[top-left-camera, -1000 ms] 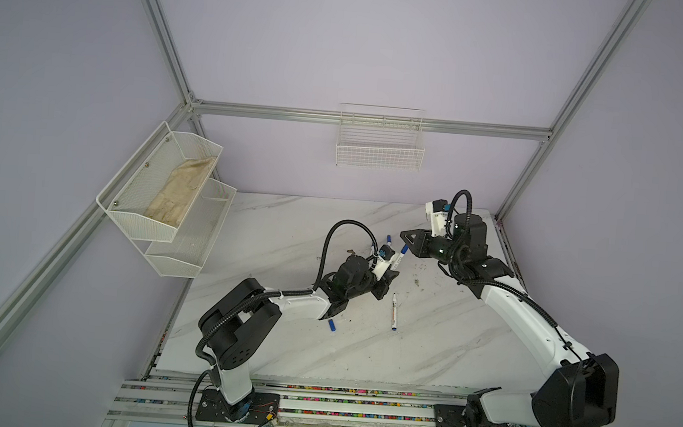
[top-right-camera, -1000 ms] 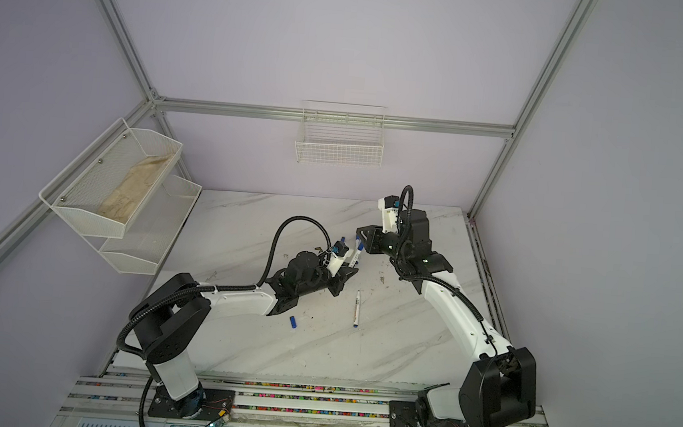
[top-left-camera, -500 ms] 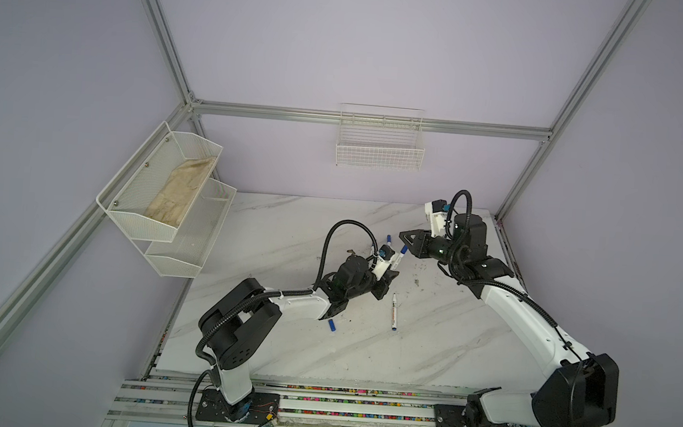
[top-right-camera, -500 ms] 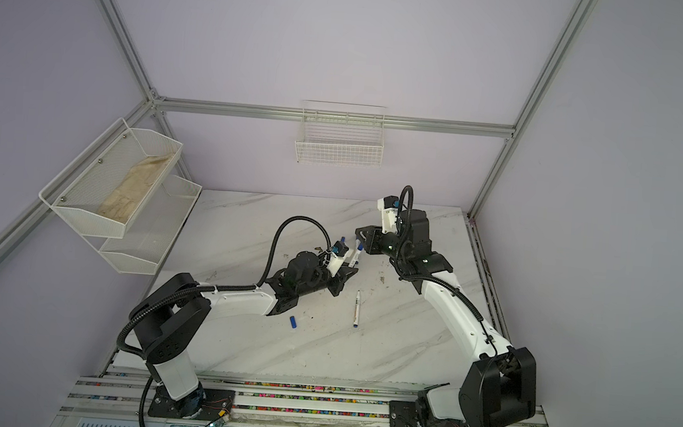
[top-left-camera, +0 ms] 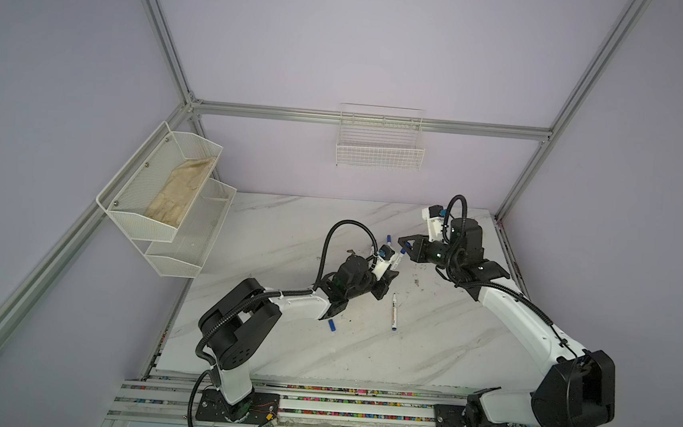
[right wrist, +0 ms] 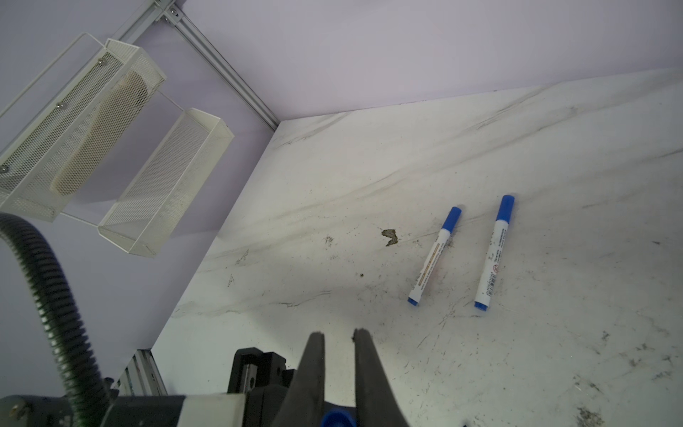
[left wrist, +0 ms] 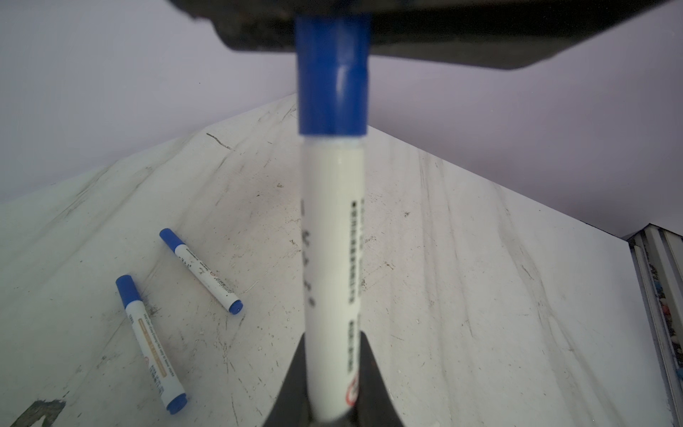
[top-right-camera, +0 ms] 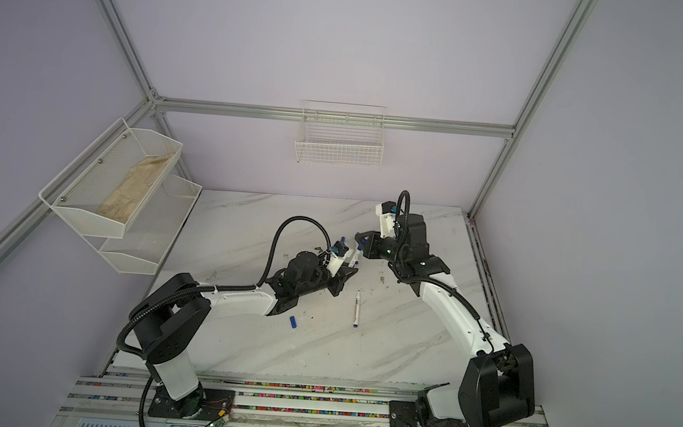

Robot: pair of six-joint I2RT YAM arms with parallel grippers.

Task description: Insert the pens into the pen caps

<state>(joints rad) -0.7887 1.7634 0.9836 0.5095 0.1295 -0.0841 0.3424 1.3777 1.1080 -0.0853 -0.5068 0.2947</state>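
Observation:
My left gripper (left wrist: 332, 336) is shut on the barrel of a white pen (left wrist: 332, 258), held above the table's middle (top-left-camera: 396, 264). A blue pen cap (left wrist: 332, 74) sits over that pen's far end. My right gripper (right wrist: 339, 334) is shut on this pen cap (right wrist: 337, 419), deep between its fingers. In both top views the two grippers meet tip to tip, left (top-left-camera: 389, 274) and right (top-left-camera: 406, 244). Two capped pens (right wrist: 434, 257) (right wrist: 493, 253) lie side by side on the table. An uncapped pen (top-left-camera: 394, 316) and a loose cap (top-left-camera: 332, 326) lie nearer the front.
A white two-tier mesh shelf (top-left-camera: 166, 192) hangs on the left wall, and a wire basket (top-left-camera: 381, 142) on the back wall. The marble table (top-left-camera: 279, 343) is scuffed, with a dark chip (right wrist: 390, 236) near the capped pens. The arms' base rail (top-left-camera: 358, 403) runs along the front.
The right gripper's jaws have closed in on the cap at the pen's end. The right arm has sunk a little; the left arm has kept its place.

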